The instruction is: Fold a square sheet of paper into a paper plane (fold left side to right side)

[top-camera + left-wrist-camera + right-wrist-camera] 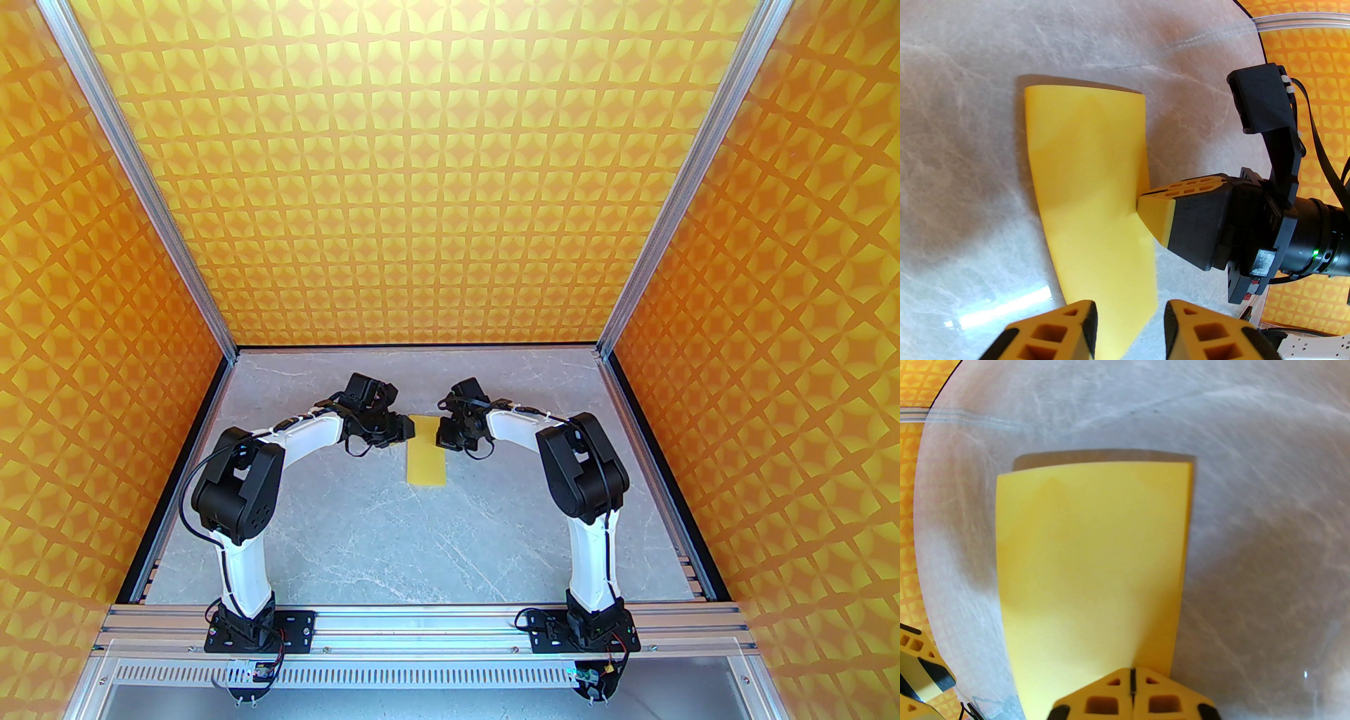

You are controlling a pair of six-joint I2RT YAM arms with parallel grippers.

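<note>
Arm links [242, 569]: smooth white shells, curved tubes on both arms.
Joint housings [235, 492]: bulky matte-black casings with rounded tops.
Base plates [299, 629]: flat black with small screws, red and black wires beside them.
Cables [182, 513]: thin black loops along each arm.
Left gripper [1130, 313]: yellow fingers [1047, 334] with square cut-outs and black inner pads.
Right gripper [1143, 206]: the same yellow-and-black wedge, with a black camera mount [1262, 102] at 1 o'clock, white cable ties [1286, 82] and a green light [1316, 252] at 4 o'clock.

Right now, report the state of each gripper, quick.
Left gripper: open, jaws apart over the end of the sheet of paper, gripping nothing.
Right gripper: shut, tip resting at the sheet's edge.
</note>
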